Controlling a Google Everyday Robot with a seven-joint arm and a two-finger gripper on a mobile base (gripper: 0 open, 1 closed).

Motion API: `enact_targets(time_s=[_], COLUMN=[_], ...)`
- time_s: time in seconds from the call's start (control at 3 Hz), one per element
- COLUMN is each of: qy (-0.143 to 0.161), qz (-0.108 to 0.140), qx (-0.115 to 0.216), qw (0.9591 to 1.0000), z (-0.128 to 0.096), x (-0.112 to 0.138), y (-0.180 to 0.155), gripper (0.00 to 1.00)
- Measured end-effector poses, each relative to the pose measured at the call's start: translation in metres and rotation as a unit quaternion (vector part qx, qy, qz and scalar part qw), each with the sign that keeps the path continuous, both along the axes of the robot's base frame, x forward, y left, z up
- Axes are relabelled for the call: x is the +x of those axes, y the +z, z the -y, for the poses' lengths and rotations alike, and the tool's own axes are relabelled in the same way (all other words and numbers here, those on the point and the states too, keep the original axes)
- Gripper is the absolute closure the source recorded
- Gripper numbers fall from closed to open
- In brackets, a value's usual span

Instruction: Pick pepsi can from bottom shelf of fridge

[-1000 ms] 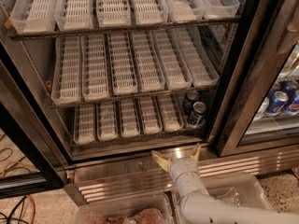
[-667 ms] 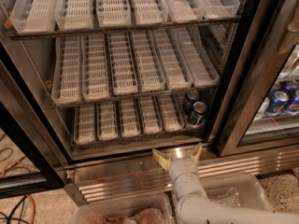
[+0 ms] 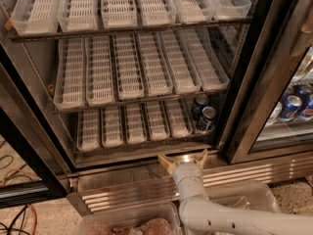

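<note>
Judging from looks, the pepsi can (image 3: 208, 119) is light, rigid thin metal with smooth, slick sides that dent if squeezed hard. Best hold is across the mid-body, jaws on opposite sides, not on the rim. It is short and dark blue with a shiny silver top, standing upright. It sits right of centre in the frame, at the right end of the bottom shelf (image 3: 134, 125), just past the last white slotted tray. A second can (image 3: 199, 104) of the same kind stands just behind it, touching or nearly so, so there is little room for a finger on that side. The gripper (image 3: 182, 154) is at lower centre, below and slightly left of the can, outside the shelf and over the ribbed steel base of the fridge (image 3: 132, 186). Its tan fingers are spread wide and hold nothing. Brighter blue cans (image 3: 292, 106) show behind the glass door at far right.
</note>
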State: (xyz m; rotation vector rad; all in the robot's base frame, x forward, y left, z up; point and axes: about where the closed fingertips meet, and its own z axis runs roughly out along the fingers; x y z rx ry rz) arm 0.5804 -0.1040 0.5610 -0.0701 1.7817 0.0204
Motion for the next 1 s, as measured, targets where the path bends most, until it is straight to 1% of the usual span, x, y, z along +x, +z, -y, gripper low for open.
enact_targets(time_s=[0.33,0.67,1.0], qy=[0.002,-0.01,-0.04], qz=[0.008,0.039,0.084], qx=[-0.002,-0.007,-0.023], qw=[1.0,0.9992,0.9954], z=[-0.005,-0.012,-0.009], x=[0.0,0.008,0.023], y=[0.003,0.004,0.0], gripper=[0.0,0.0,0.0])
